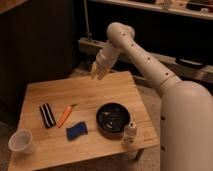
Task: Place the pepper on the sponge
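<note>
The orange pepper lies on the wooden table, left of centre, its stem tip pointing up and right. Just below and to its right sits the blue sponge, apart from the pepper. My gripper hangs above the table's far edge, well away from both, at the end of the white arm that reaches in from the right. Nothing is seen in it.
A black-and-white striped bar lies left of the pepper. A black round dish sits right of the sponge, with a small white shaker bottle at its lower right. A clear plastic cup stands at the front left corner.
</note>
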Available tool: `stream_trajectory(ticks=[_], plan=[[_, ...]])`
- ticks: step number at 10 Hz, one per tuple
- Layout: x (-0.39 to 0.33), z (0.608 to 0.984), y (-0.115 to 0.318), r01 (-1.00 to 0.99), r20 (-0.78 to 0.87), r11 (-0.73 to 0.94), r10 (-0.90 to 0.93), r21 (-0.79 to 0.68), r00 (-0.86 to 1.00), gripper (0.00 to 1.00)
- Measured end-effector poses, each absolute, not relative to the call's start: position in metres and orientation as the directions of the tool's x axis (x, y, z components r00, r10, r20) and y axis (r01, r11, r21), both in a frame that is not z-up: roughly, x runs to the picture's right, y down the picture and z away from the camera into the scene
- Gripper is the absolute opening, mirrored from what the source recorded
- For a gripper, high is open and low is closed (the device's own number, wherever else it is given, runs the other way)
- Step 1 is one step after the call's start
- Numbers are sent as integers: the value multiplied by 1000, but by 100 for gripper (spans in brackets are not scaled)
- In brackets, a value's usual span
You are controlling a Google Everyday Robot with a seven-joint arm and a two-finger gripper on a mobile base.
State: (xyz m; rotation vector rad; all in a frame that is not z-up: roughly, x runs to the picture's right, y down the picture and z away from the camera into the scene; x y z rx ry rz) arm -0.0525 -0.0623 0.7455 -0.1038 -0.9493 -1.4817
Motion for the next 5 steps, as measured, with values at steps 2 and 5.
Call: stream_trajectory(ticks=[2, 5], plan=[[-67, 726, -36, 874, 591, 214, -800, 437, -99, 41], [-110, 695, 17, 884, 572, 286, -820, 371, 25, 41]])
